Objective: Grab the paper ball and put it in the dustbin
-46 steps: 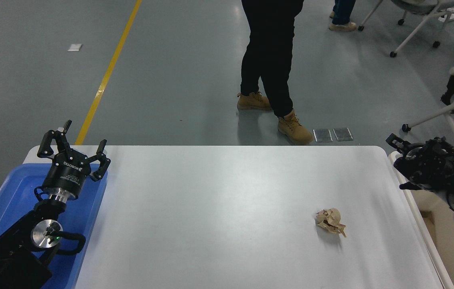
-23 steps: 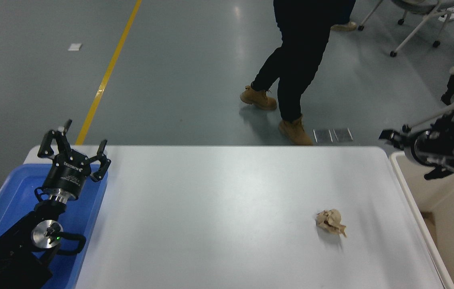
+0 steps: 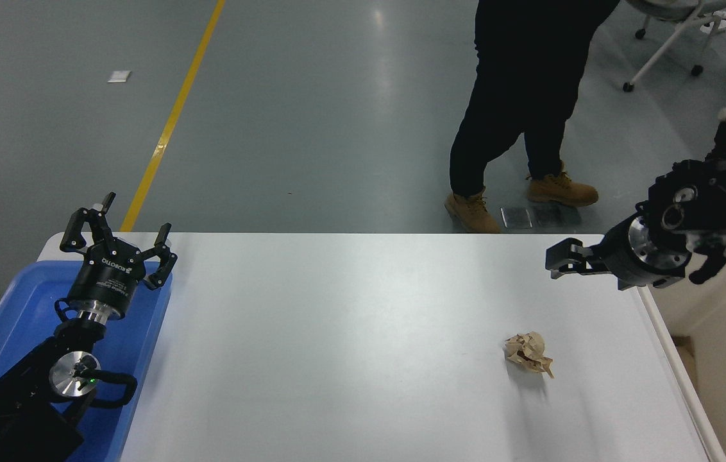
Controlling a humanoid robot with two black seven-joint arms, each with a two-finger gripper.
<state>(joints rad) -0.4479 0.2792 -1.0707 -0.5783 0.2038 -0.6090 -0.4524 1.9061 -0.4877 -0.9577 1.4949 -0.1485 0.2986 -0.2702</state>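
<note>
The tan-brown paper ball (image 3: 528, 353) lies on the white table (image 3: 350, 333), right of the middle. My right gripper (image 3: 562, 260) reaches in from the right edge, pointing left, above the table's far right part. It is above and a little right of the ball, apart from it, and holds nothing. It shows side-on. The cream-beige dustbin (image 3: 716, 321) stands against the table's right edge, under the right arm. My left gripper (image 3: 116, 224) is parked at the lower left, open and empty.
A shallow blue tray (image 3: 10, 321) lies at the table's left end under the left arm. A person in dark trousers and tan boots (image 3: 517, 128) walks on the floor beyond the far edge. Wheeled chairs (image 3: 671, 38) stand at the top right.
My right arm has risen from the dustbin and swung left over the table's far right corner. The person has walked to the right. The paper ball and left arm have not moved.
</note>
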